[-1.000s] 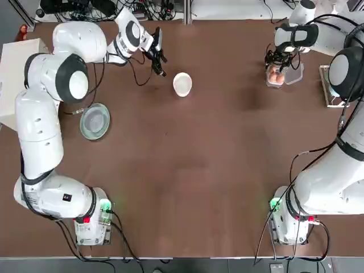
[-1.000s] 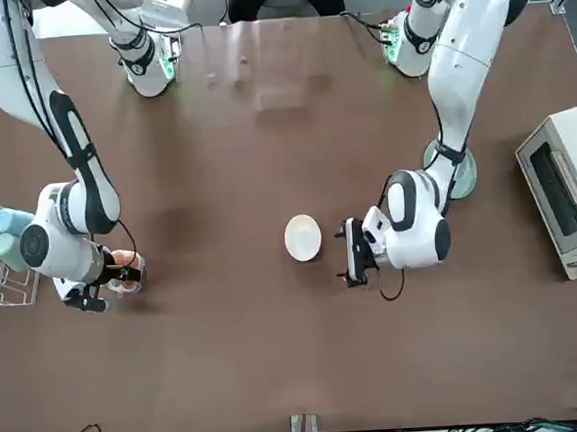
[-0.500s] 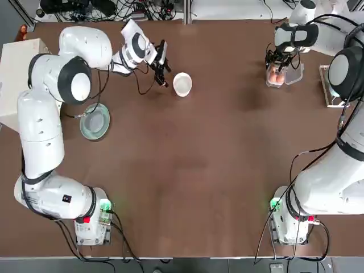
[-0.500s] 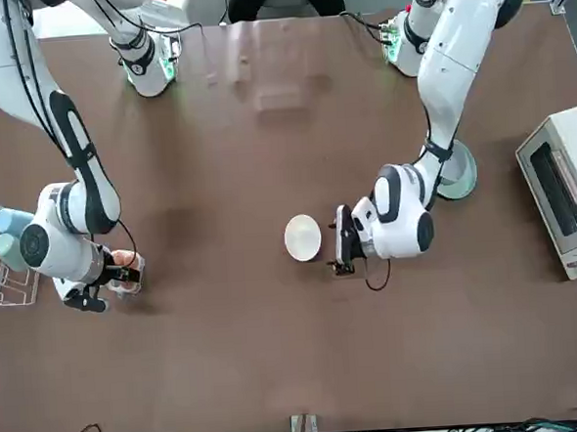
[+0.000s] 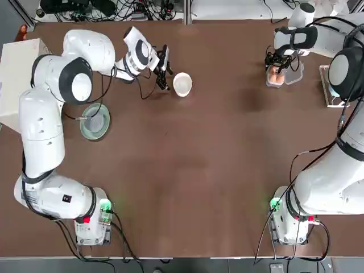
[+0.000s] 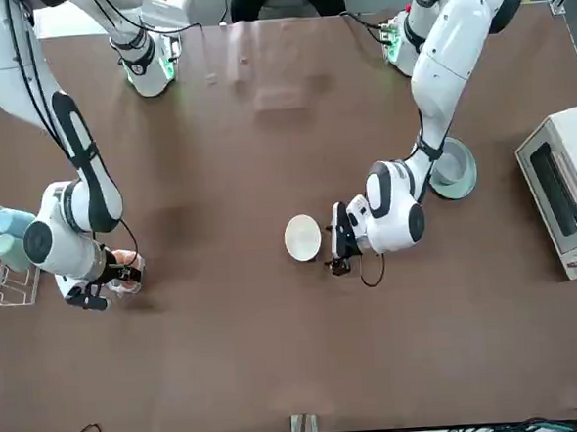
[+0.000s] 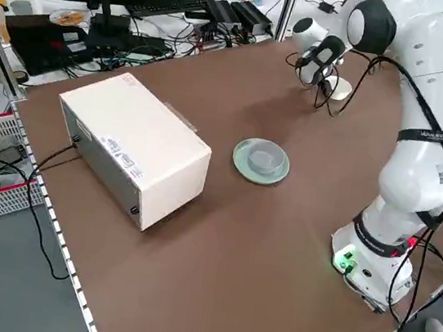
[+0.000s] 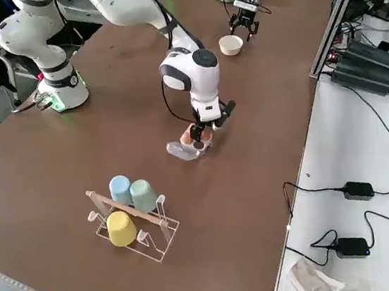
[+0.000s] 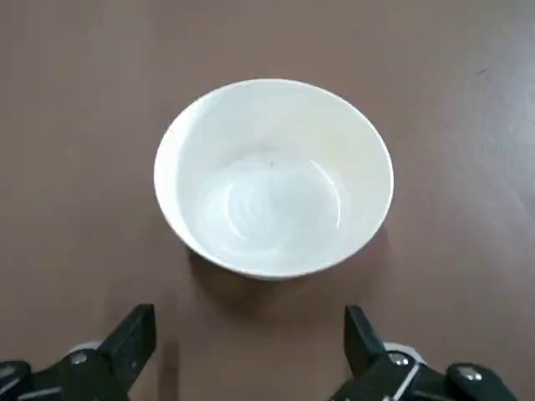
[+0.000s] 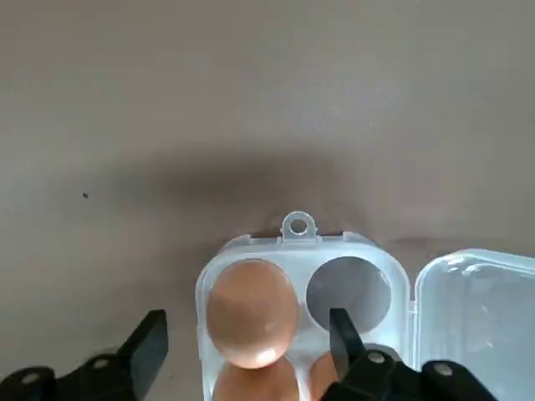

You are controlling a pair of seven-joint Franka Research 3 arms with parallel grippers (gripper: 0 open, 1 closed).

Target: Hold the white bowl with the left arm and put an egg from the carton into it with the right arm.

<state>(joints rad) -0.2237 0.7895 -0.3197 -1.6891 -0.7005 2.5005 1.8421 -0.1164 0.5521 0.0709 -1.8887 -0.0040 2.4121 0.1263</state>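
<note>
The white bowl (image 5: 182, 83) (image 6: 303, 237) (image 9: 273, 175) stands upright and empty at the far middle of the table. My left gripper (image 5: 164, 71) (image 6: 336, 245) (image 9: 247, 336) is low beside it on the robot's left, open, with the bowl just beyond the fingertips (image 9: 135, 334) and not touched. At the far right, the clear carton (image 5: 276, 76) (image 10: 292, 251) lies with its lid (image 10: 472, 292) folded open. It holds orange-brown eggs (image 10: 251, 311) and one empty cell. My right gripper (image 5: 277, 60) (image 10: 247, 338) hovers open just above the carton, holding nothing.
A pale green glass plate (image 5: 94, 121) (image 7: 261, 159) sits near the left arm. A white toaster oven (image 7: 133, 145) stands at the left edge. A wire rack with blue and yellow cups (image 8: 131, 210) is past the carton by the right edge.
My left gripper has swung toward the bowl and now sits right beside it. The right gripper has stayed over the carton with hardly any movement.
</note>
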